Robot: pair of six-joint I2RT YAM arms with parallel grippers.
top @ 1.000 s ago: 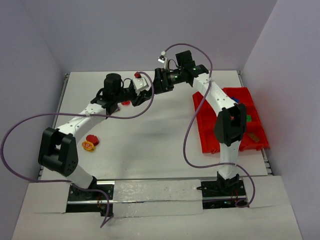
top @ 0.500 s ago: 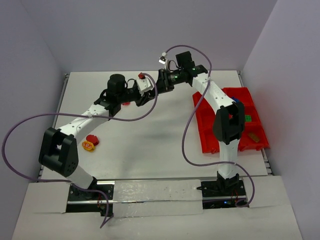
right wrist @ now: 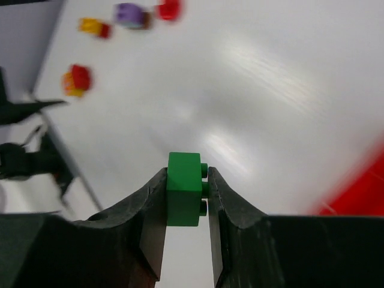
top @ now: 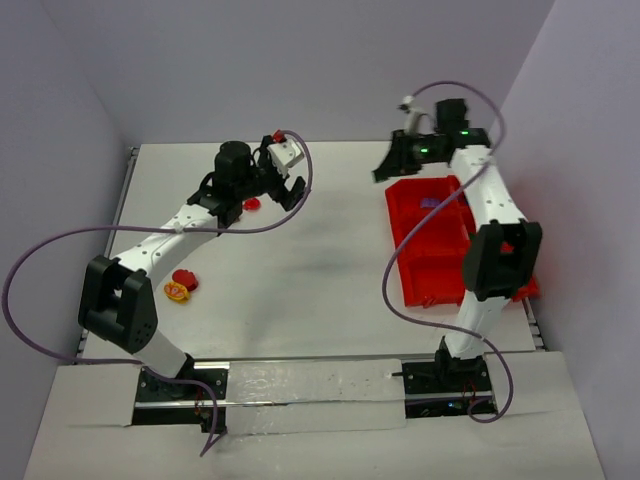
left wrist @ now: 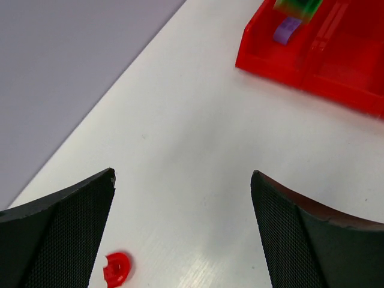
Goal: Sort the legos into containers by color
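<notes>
A green lego brick (right wrist: 185, 189) is clamped between the fingers of my right gripper (right wrist: 186, 180), which is shut on it. That gripper (top: 383, 172) hangs at the far left corner of the red tray of containers (top: 412, 285). The same green brick (left wrist: 297, 7) shows above the tray (left wrist: 312, 60) in the left wrist view. A purple lego (top: 432, 203) lies in a far compartment. My left gripper (top: 285, 190) stands open and empty over the table's far middle, its jaws wide (left wrist: 183, 177). A small red round lego (left wrist: 117, 268) lies by its left finger.
A red lego (top: 186, 278) and a yellow-red one (top: 175, 292) lie at the table's left. The right wrist view shows a yellow-red piece (right wrist: 93, 27), a purple one (right wrist: 132, 15) and a red one (right wrist: 169, 9) far off. The back wall is close behind both grippers.
The two grippers were together at the far middle. The left jaws have since opened, and the right arm has swung right to the tray's far corner with the green brick.
</notes>
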